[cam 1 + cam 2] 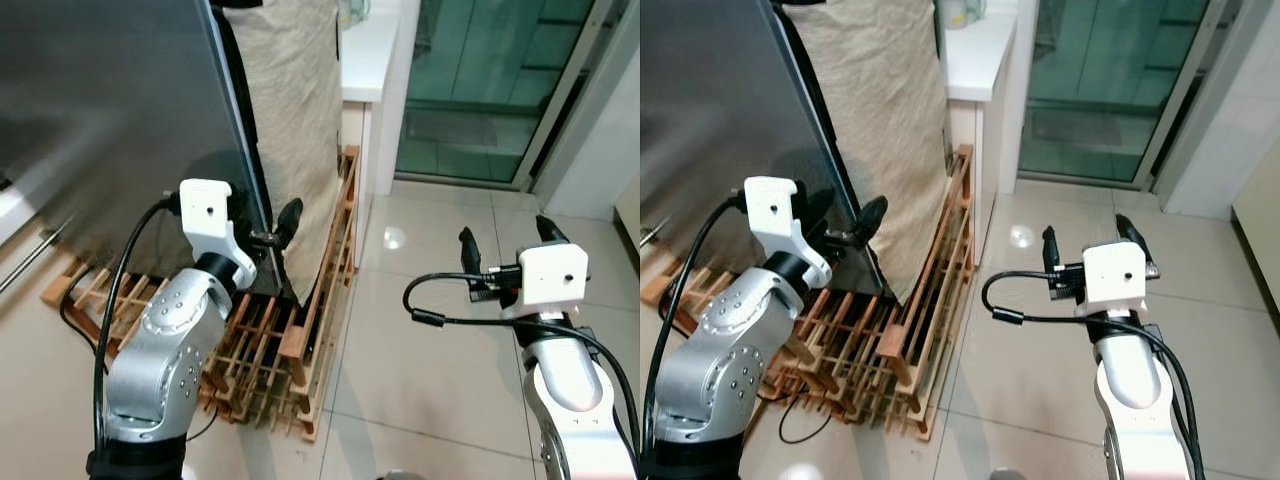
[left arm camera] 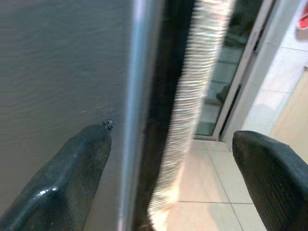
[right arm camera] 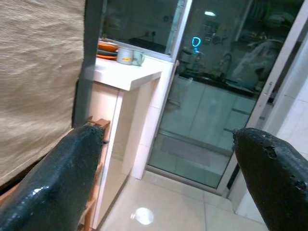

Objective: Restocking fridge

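Your left gripper (image 1: 262,232) sits at the free edge of the grey fridge door (image 1: 110,120), its fingers (image 2: 72,178) spread wide with one on the door's face and the other past the edge (the wrist view shows the edge running between them, not pinched). Your right gripper (image 1: 505,240) hovers over the tiled floor (image 1: 420,340), jaws spread and holding nothing. A wooden rack (image 1: 290,350) lies beneath the door, beside a woven cloth (image 1: 290,110) and a white counter (image 1: 975,45).

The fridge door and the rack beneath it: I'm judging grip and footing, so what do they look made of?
The fridge door looks like dark brushed metal: matte grey sheen, soft reflections, bright edge strip. The rack looks like unfinished wood: tan slats with visible grain. The left claw straddles the door's edge.
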`<state>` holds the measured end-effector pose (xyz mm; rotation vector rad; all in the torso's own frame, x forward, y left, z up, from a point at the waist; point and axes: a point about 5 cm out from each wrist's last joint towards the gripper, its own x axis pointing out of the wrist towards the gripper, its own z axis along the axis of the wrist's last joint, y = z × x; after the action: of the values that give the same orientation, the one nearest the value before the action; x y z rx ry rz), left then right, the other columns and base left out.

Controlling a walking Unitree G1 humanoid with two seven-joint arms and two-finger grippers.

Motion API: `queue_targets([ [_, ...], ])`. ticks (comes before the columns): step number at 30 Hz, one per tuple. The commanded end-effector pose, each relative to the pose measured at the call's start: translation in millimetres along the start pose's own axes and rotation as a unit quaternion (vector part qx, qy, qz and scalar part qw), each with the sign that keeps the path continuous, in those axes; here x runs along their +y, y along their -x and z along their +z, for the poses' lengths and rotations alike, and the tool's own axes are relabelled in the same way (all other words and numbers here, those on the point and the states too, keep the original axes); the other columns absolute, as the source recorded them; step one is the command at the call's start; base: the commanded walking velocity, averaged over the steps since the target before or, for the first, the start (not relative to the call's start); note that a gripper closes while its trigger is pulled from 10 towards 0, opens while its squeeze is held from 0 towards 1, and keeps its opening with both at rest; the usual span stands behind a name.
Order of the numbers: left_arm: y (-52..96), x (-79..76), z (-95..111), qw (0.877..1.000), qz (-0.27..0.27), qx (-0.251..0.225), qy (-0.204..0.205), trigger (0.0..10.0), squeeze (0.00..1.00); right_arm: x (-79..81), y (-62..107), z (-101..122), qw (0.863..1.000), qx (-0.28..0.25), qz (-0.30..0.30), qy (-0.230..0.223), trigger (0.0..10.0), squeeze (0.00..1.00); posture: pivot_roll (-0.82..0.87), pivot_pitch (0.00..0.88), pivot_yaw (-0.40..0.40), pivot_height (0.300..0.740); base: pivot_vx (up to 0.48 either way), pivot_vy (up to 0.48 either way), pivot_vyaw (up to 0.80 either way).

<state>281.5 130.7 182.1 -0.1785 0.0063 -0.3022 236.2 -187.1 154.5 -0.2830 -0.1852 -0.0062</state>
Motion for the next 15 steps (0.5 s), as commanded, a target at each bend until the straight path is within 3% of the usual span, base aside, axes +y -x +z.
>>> queue_targets([
  [1, -4.4, 5.4, 0, 1.000, 0.018, 0.005, 0.013, 10.0, 0.00, 0.4, -1.4, 0, 1.000, -0.005, 0.005, 0.003, 10.0, 0.00, -0.18, 0.000, 0.077, 0.740, 0.000, 0.000, 0.00],
  [8, -17.8, -4.1, 8, 0.999, 0.005, -0.007, 0.041, 10.0, 0.00, 0.2, -3.8, 0, 1.000, -0.006, 0.006, 0.006, 10.0, 0.00, -0.19, 0.000, 0.080, 0.740, 0.000, 0.000, 0.00],
  [15, -20.1, -8.3, 11, 0.999, -0.014, -0.010, 0.042, 10.0, 0.00, 0.2, -4.5, 0, 1.000, -0.010, 0.003, 0.008, 10.0, 0.00, -0.20, 0.000, 0.089, 0.740, 0.000, 0.000, 0.00],
])
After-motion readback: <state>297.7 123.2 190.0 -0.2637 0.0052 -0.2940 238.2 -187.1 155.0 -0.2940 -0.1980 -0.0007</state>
